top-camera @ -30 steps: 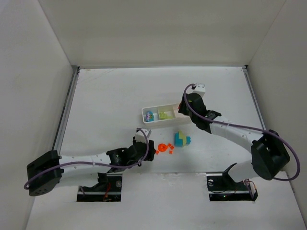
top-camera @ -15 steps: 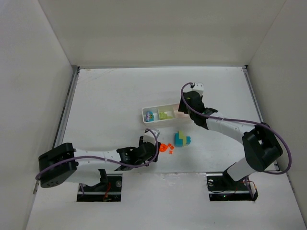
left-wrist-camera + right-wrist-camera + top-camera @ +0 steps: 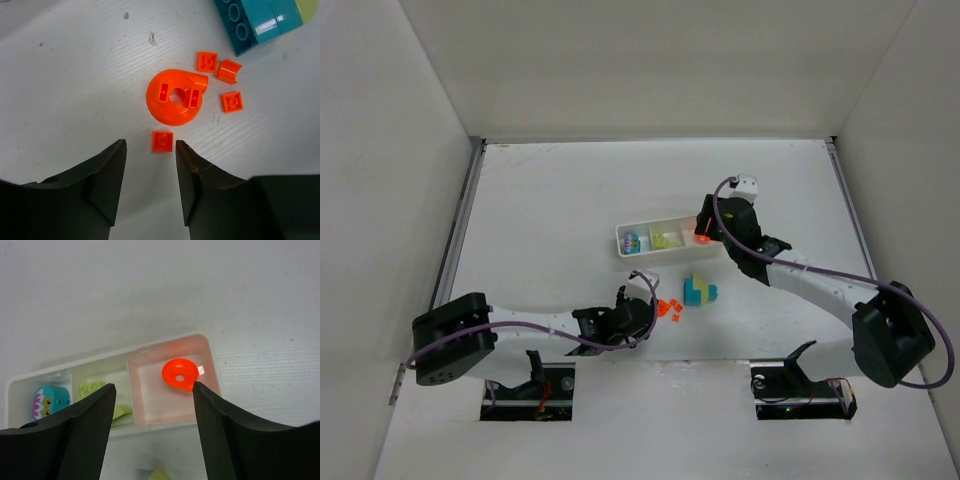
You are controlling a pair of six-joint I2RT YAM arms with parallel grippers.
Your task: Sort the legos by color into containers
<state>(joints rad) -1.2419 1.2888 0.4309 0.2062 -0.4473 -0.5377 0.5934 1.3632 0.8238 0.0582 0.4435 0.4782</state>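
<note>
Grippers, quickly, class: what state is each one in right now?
Left gripper: open, empty, fingers either side of a small orange brick.
Right gripper: open, empty, over the tray compartment holding an orange ring.

No readable text, brand, number or label showed in any view. Closest thing was a printed flower-and-eyes picture on the teal brick (image 3: 44, 401) in the white tray (image 3: 160, 426). It carried no letters.
</note>
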